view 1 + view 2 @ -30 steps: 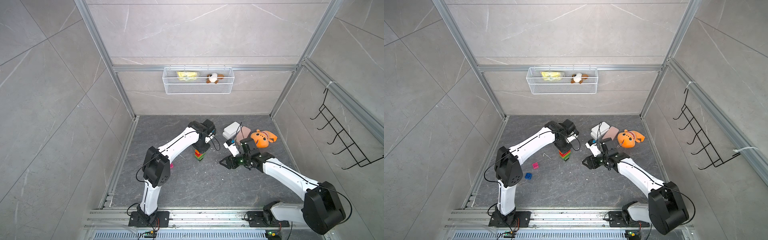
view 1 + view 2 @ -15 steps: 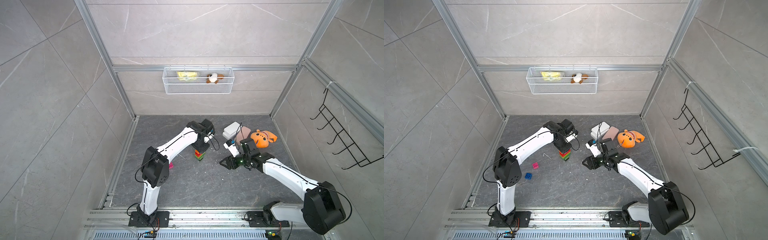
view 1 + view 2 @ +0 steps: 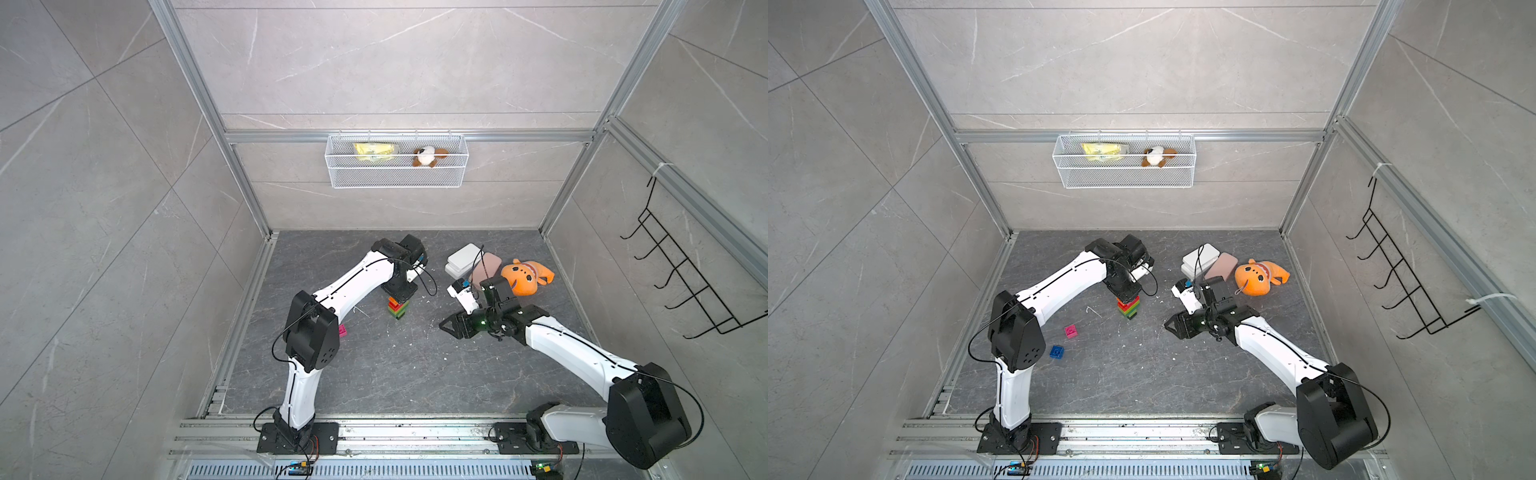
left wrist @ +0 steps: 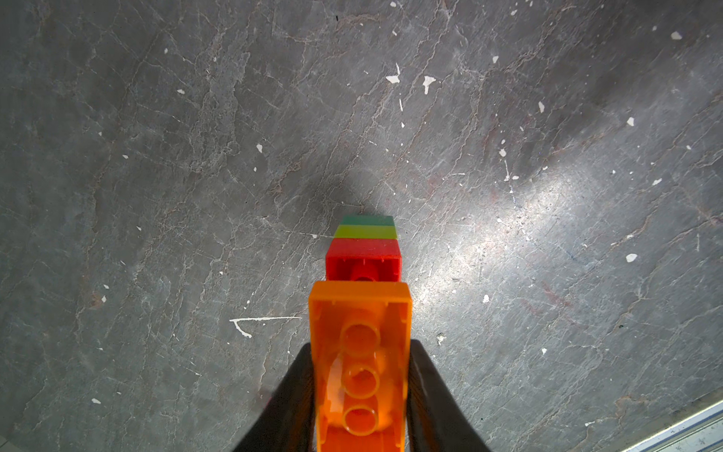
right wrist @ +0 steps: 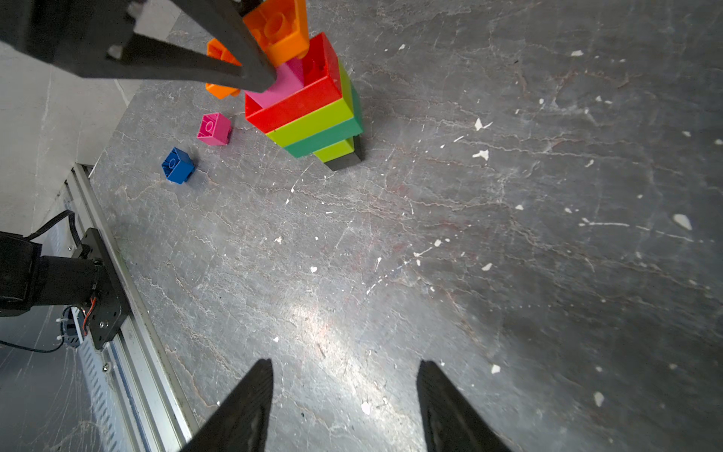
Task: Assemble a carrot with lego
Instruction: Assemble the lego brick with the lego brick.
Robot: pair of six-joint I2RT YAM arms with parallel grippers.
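Hiding carrot [image 3: 1128,309] top — left jaws flank orange brick [image 4: 360,371], grip unclear.

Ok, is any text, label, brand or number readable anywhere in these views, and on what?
No text is legible anywhere.
Yellow packet in the white wire basket: any print is too small to read.
Orange plastic brick: no readable marking.

Carrot [image 5: 313,113] banded black, lime, green, lime, red, pink, orange; loose pink brick [image 5: 214,129], blue brick [image 5: 178,165]; grey-veined floor [image 5: 469,235].
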